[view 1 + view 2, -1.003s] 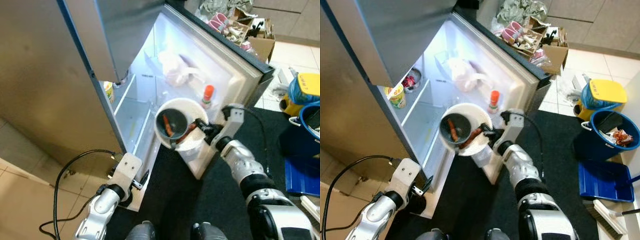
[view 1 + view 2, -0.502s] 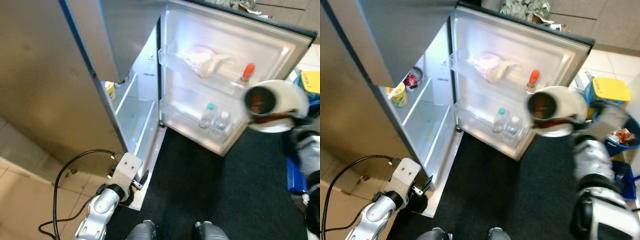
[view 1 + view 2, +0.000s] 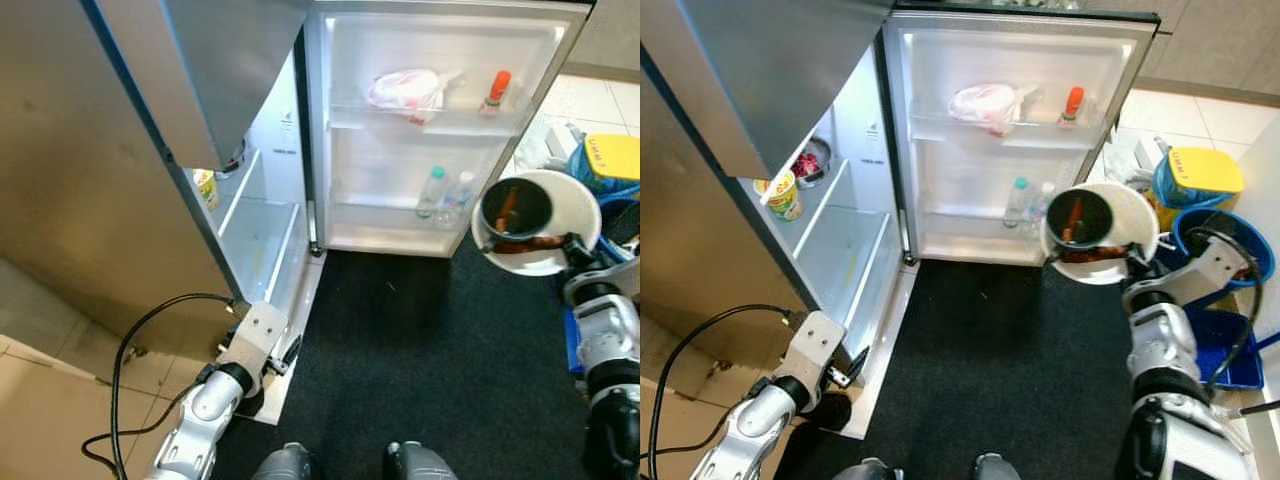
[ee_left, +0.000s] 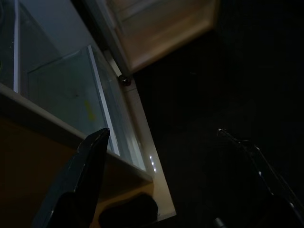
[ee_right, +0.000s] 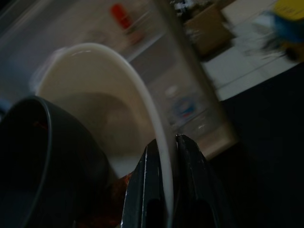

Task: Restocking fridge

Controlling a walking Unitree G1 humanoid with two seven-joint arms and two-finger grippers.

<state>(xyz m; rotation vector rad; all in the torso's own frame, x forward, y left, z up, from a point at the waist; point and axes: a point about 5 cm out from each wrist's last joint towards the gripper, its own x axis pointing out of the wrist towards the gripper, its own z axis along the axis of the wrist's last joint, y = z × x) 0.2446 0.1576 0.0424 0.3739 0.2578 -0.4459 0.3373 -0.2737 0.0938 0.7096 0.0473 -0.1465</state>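
Black carpet (image 3: 420,360) covers the lower middle of the head views, where the robot's feet (image 3: 285,465) show at the bottom edge. At lower left the left gripper (image 4: 161,142) hangs low with its fingers spread wide and empty, beside the fridge's clear drawer (image 3: 262,240). At right the right gripper (image 5: 164,166) pinches the rim of a white plate (image 3: 1137,215), fingers closed on it; a dark bowl (image 3: 1080,218) and sausages (image 3: 1095,253) sit on the plate. Beyond, at upper middle, the open fridge door (image 3: 1015,150) holds bottles (image 3: 1018,200), a bag (image 3: 985,103) and a red-capped bottle (image 3: 1072,102).
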